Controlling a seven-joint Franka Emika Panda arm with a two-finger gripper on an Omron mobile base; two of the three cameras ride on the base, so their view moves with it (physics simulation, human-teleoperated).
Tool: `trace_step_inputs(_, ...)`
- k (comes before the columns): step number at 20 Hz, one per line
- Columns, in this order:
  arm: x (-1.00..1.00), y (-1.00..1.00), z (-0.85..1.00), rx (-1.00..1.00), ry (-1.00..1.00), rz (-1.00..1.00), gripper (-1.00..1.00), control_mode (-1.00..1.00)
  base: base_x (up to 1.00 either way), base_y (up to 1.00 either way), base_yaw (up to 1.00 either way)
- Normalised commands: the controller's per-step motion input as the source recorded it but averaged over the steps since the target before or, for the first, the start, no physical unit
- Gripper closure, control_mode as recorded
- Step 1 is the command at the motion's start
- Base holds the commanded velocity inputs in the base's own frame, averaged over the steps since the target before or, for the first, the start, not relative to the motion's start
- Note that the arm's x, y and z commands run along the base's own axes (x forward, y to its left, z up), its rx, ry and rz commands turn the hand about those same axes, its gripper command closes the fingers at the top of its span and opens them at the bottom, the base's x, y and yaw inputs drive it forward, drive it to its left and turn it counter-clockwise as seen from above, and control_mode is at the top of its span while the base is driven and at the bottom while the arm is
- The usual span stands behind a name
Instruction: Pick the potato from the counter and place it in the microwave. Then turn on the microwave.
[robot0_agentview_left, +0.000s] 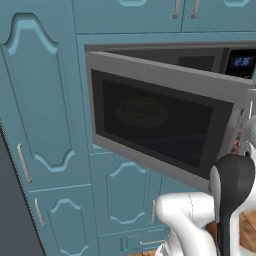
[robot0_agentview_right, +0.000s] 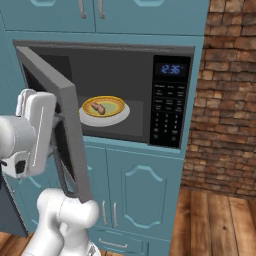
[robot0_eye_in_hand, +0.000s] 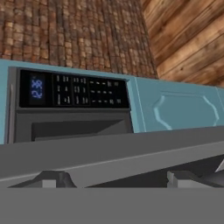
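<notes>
Teal cabinetry (robot0_agentview_right: 140, 185) fills the wall, with raised-panel doors above and below the built-in microwave (robot0_agentview_right: 125, 60), and a red-brown brick wall (robot0_agentview_right: 225, 100) stands just to its right over a wooden plank floor (robot0_agentview_right: 220, 220). From the left base view the microwave's grey-framed door (robot0_agentview_left: 165, 125) with its dark glass swings well out toward the room, hinged on the left; in the right base view it is seen almost edge-on, in front of the left part of the cavity. The white robot arm (robot0_agentview_right: 30, 135) rises in front of the door's free edge, close against it. Inside the lit cavity a white plate (robot0_agentview_right: 120, 117) sits on the floor of the oven, and on it rests a yellow-rimmed dish (robot0_agentview_right: 117, 104). The potato (robot0_agentview_right: 99, 108), a small tan-brown lump, lies in that dish, slightly left of its middle, so it is already within the microwave and nothing grips it. To the right of the cavity the black keypad (robot0_agentview_right: 169, 112) runs down the front, topped by a blue digital display (robot0_agentview_right: 171, 69). In the hand view the gripper (robot0_eye_in_hand: 118, 178) looks across the grey edge of the door toward the keypad, its two dark fingertips (robot0_eye_in_hand: 54, 179) standing wide apart on either side of the bottom of the picture, with nothing held between them.
</notes>
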Motion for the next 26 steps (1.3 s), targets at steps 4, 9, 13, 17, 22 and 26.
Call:
trace_step_inputs(4,0.59,-0.01,-0.02,0.0,0.0,0.02,-1.0,-1.0,0.0,0.0,0.0)
trace_step_inputs(9,0.6,0.0,-0.03,0.0,0.0,0.03,-1.0,-1.0,0.0,0.0,0.0)
trace_step_inputs(13,0.61,0.0,-0.02,0.0,0.0,0.06,-1.0,-1.0,0.0,0.0,0.0)
trace_step_inputs(17,0.61,0.01,-0.02,0.0,0.0,0.06,-1.0,-1.0,0.0,0.0,0.0)
trace_step_inputs(22,0.61,0.07,-0.02,-0.02,-0.01,0.06,-1.0,-1.0,0.0,0.0,0.0)
trace_step_inputs(26,0.64,0.06,0.0,-0.04,-0.01,0.06,-1.0,-1.0,0.0,0.0,0.0)
